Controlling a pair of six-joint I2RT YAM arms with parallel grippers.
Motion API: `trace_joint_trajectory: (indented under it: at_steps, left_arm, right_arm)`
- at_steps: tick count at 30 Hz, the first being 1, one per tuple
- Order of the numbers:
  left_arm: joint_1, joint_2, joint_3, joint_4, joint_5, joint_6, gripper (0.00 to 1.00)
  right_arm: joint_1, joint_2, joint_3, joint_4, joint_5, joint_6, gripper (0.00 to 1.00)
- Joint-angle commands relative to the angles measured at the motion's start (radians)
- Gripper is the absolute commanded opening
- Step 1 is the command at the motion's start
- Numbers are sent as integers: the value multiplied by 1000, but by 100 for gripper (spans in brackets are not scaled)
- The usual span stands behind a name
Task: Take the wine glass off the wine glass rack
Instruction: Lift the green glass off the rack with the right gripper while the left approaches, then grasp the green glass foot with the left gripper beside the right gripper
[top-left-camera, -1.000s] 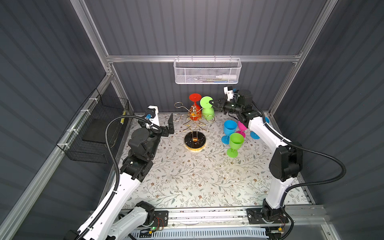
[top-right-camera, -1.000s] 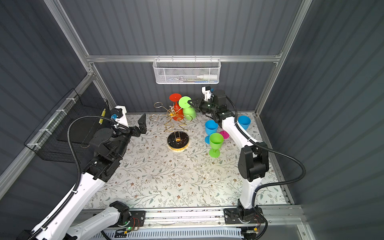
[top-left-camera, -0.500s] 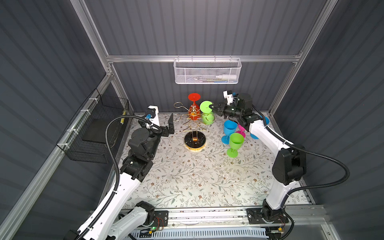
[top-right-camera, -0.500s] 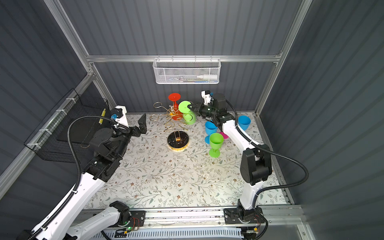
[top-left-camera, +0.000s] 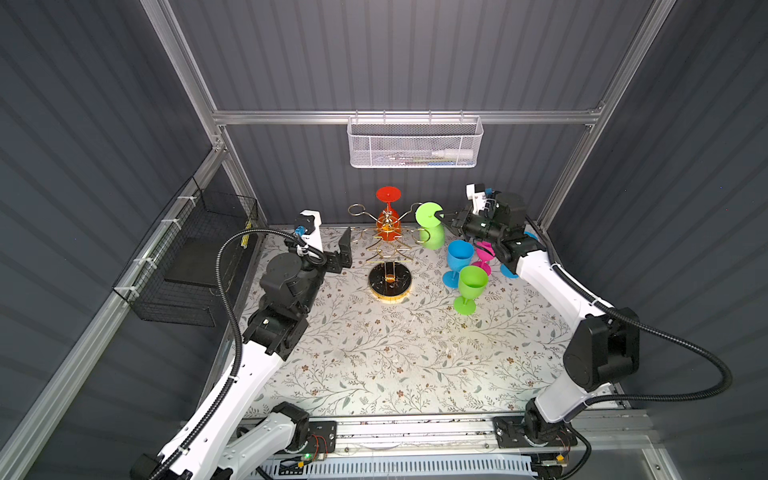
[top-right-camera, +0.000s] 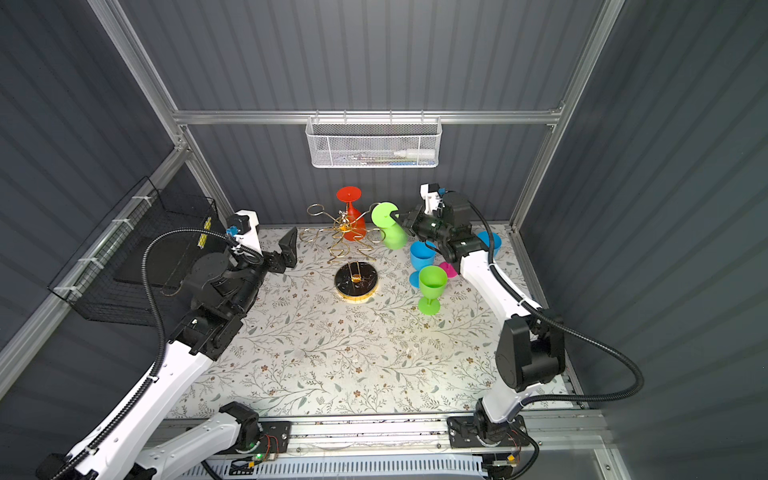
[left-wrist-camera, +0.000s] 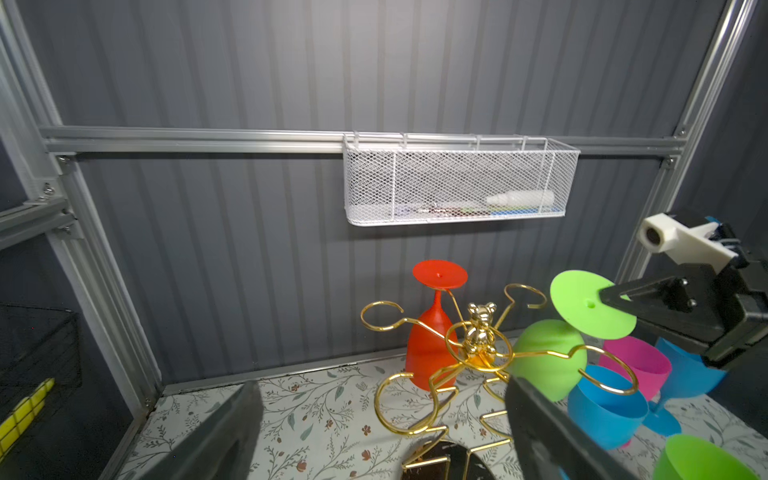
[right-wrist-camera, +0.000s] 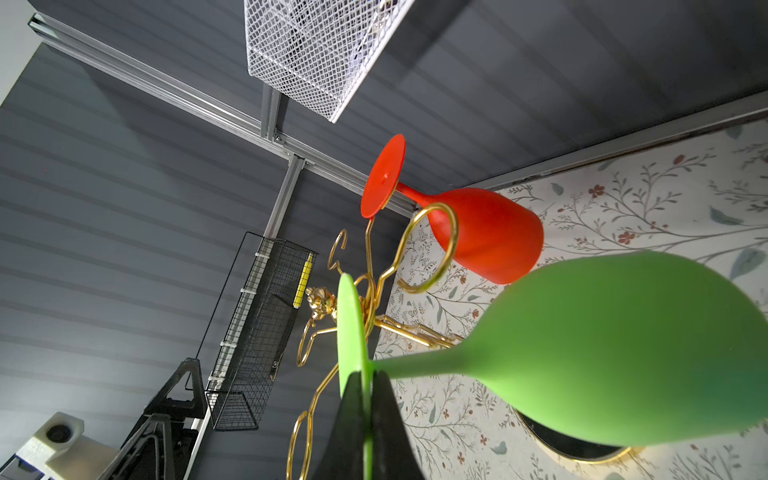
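1 green wine glass (top-left-camera: 431, 237) hangs upside down and tilted in the air, just beside the right-hand side of the wine glass rack (top-left-camera: 401, 276). In the right wrist view we see its stem clear of the nearest gold ring, with its bowl above the floral worktop (top-left-camera: 374, 353). The right claw (right-wrist-camera: 361, 384) is pinched narrow on the flat foot disc of this glass, 1 black finger on each face.

On the rack itself we see 1 red wine glass (top-left-camera: 388, 194) hanging bowl-down from a ring at the back. The rack's gold wire arms rise from a round black base with a gold rim.

Right of the rack, 3 glasses stand together on the worktop: a blue glass (top-left-camera: 459, 255), an upright green glass (top-left-camera: 471, 282) and, behind them, a pink glass (top-left-camera: 484, 253). A second blue glass (top-right-camera: 488, 241) shows behind the right arm.

On the rack's left, the left claw (left-wrist-camera: 382, 382) hovers with its fingers (left-wrist-camera: 232, 424) spread wide, touching nothing.

A white mesh basket (top-left-camera: 415, 143) hangs on the back wall and a black wire basket (top-left-camera: 195, 257) on the left wall.
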Motion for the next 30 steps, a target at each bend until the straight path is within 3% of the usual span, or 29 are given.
trace_joint_trajectory:
  at_steps: [1, 10, 20, 24, 30]
  left_arm:
    - [5, 46, 84, -59, 163, -55, 85]
    - [19, 216, 259, -101, 593, -139, 77]
    - [33, 478, 456, 37, 1076, -366, 70]
    - [32, 555, 494, 145, 1184, -469, 68]
    - [12, 620, 518, 222, 1244, -549, 68]
  right_arm:
    - [-16, -89, -26, -5, 23, -65, 0]
    - [-17, -322, -49, -210, 140, -318, 0]
    - [4, -417, -18, -287, 69, -465, 0]
    - [29, -420, 8, -318, 51, -502, 0]
    - [70, -406, 32, -332, 42, -522, 0]
